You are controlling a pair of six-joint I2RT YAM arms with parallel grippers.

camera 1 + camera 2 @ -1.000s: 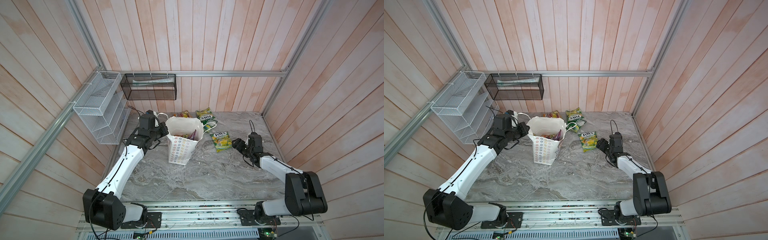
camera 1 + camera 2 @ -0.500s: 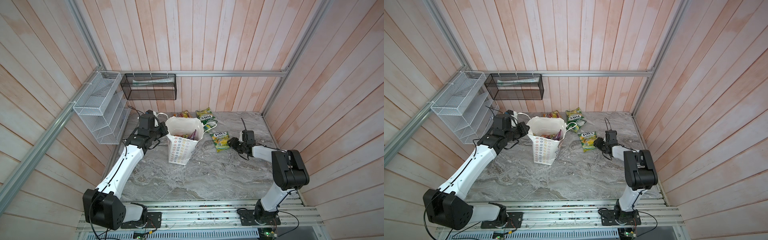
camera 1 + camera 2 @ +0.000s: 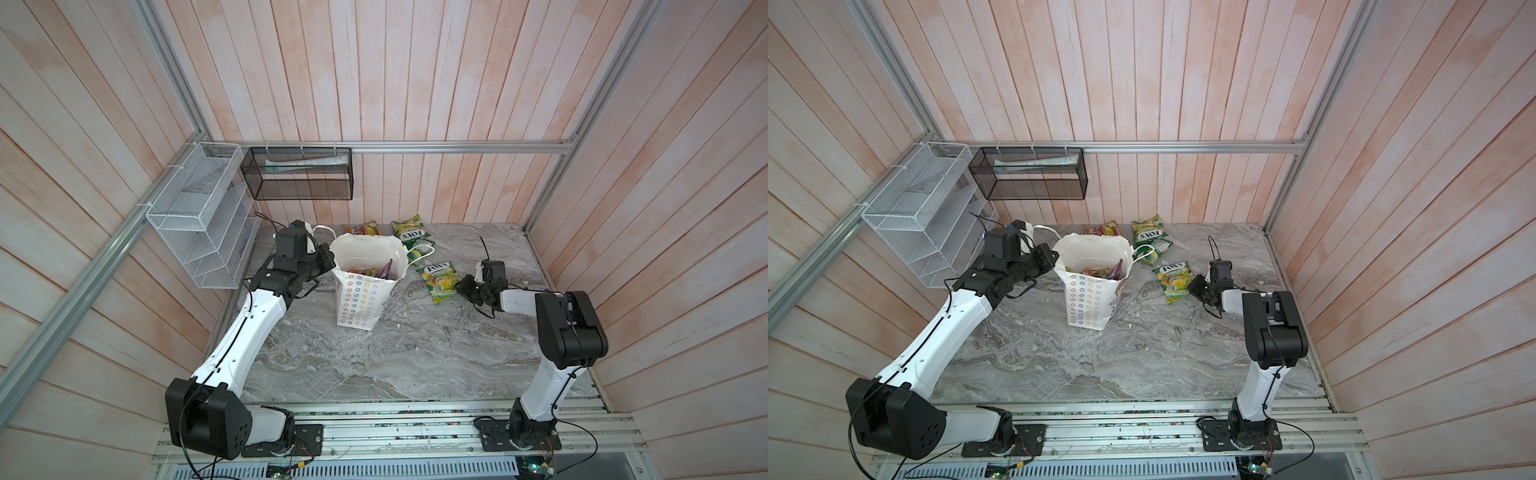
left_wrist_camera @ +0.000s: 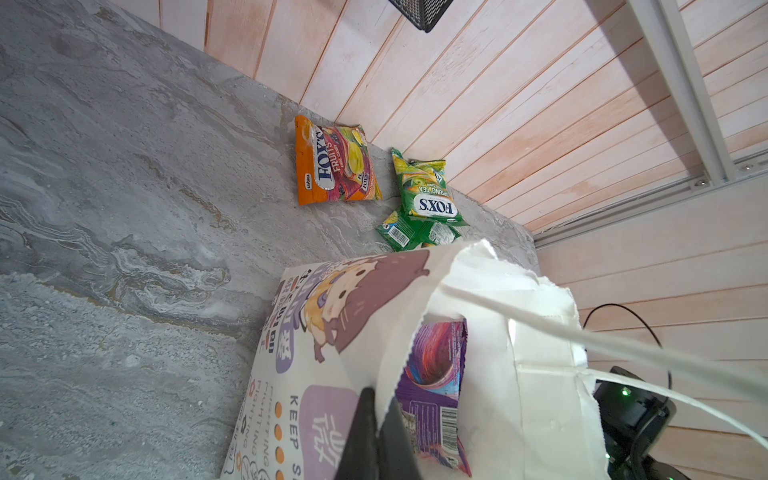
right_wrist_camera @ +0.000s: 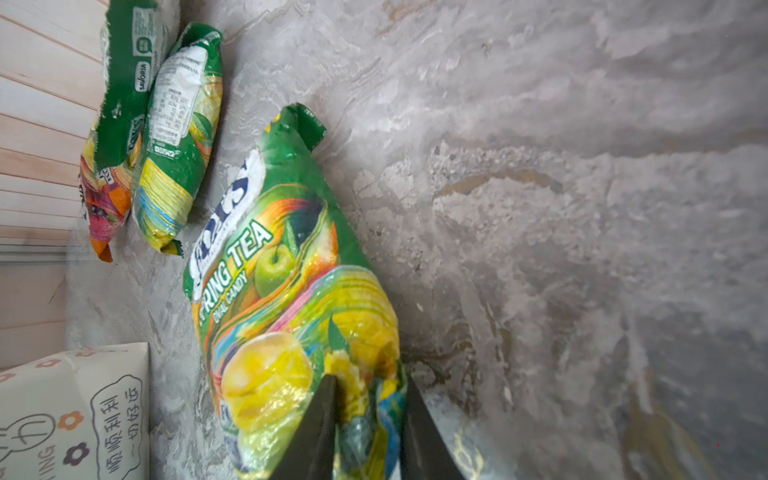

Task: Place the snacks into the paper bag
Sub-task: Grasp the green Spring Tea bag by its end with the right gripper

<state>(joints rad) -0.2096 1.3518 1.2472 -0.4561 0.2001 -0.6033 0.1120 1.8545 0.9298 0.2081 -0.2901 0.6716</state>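
The paper bag [image 3: 360, 305] stands open near the surface's [image 3: 415, 353] middle, a purple packet [image 4: 432, 370] inside. Left gripper [image 4: 376, 399] pinches its rim; right gripper [image 5: 370, 386] clamps the green-yellow packet [image 5: 291, 270] lying beside it.

Pale, pink-washed plank walls [image 3: 395, 83] close in three sides, framed by aluminium rails [image 3: 457, 147], under soft, even light. A grey marbled table [image 3: 415, 353] lies below, with a metal track [image 3: 415, 432] along its near edge. A white wire rack [image 3: 195, 216] hangs on the left wall, with a black mesh basket [image 3: 299, 178] on the back rail just beside it.
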